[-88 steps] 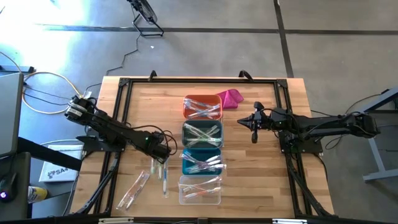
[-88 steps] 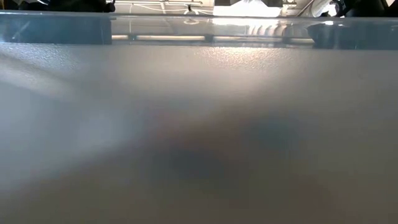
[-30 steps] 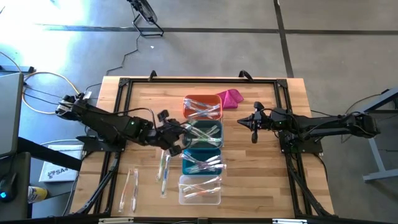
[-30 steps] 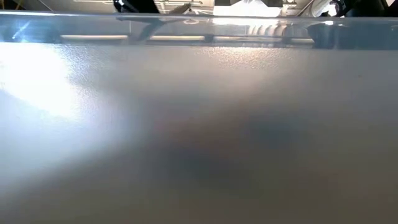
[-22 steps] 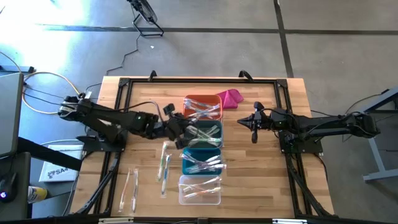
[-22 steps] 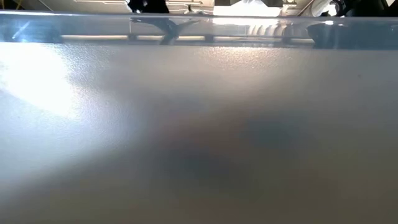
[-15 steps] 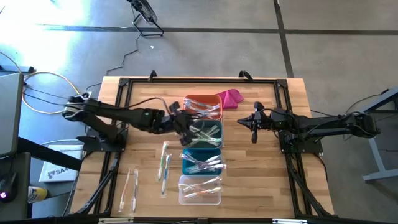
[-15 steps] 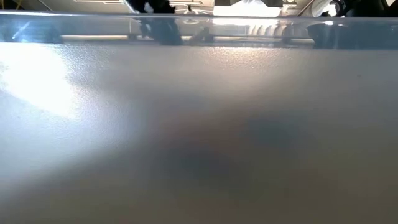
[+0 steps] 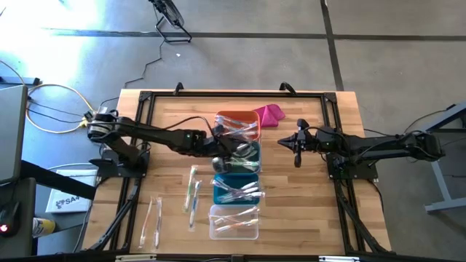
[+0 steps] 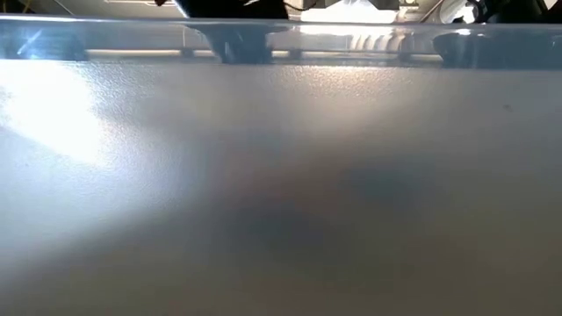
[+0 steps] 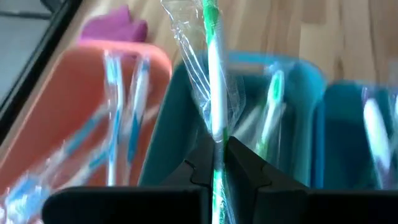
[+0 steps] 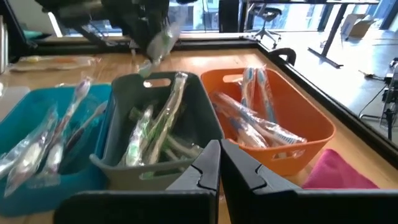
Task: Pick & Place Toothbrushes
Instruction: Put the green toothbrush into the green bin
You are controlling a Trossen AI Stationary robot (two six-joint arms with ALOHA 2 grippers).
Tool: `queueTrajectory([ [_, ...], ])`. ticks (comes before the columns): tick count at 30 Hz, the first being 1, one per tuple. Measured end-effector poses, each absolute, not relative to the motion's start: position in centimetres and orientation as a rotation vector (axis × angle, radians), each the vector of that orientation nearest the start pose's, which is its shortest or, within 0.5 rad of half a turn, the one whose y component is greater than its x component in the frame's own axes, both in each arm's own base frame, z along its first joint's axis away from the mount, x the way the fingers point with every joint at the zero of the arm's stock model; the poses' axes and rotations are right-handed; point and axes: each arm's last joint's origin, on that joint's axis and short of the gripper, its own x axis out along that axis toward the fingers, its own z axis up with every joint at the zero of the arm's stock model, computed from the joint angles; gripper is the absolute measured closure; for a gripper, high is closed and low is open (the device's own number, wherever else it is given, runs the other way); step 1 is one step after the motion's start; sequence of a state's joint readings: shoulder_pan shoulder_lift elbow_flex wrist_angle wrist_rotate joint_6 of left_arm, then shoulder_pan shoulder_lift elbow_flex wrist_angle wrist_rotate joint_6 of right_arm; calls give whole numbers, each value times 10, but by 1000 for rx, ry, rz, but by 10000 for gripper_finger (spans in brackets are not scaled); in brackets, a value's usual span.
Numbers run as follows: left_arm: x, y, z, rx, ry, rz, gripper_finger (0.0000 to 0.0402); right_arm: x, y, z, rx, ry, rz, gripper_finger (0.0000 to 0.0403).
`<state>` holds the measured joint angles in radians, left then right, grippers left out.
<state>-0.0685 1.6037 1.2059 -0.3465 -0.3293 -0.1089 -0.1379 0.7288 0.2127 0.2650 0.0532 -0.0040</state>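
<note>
Left gripper [image 11: 214,163]: pinched tight on a green toothbrush [image 11: 213,81] in its clear wrapper, gripped near one end so the rest of the stick pokes forward out of the fingers. In the high view it sits at centre frame, over the grey bin [image 9: 237,156].
Why held there: the grey bin already holds green-tinted brushes, so this looks like a sort by colour, with the drop not yet made.
Right gripper [image 9: 296,143]: jaws clenched with nothing between them, parked right of centre in the high view, just beside the bins. It appears to be waiting.
Bins: four, in one column down the middle of the table [image 9: 306,211]: orange bin [image 9: 237,124] at the top, then the grey one, teal bin [image 9: 237,188], clear bin [image 9: 234,222] at the bottom. Lined up touching, probably so either arm can reach each.
Brushes in bins: several in each; the wrappers overlap too much for an exact count.
Loose toothbrushes [image 9: 192,186]: about four left on the wood at lower left, two just left of the teal bin, two nearer the lower left corner.
Pink cloth [image 9: 270,114]: one, upper centre, against the orange bin's right corner.
Low view: blocked by the wall of a bin.
</note>
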Motion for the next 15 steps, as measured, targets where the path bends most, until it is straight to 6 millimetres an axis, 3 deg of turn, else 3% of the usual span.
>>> queueTrajectory([
  [15,367,-17,238,50,729,274,385,158,-23,187,7,251,-187,398],
])
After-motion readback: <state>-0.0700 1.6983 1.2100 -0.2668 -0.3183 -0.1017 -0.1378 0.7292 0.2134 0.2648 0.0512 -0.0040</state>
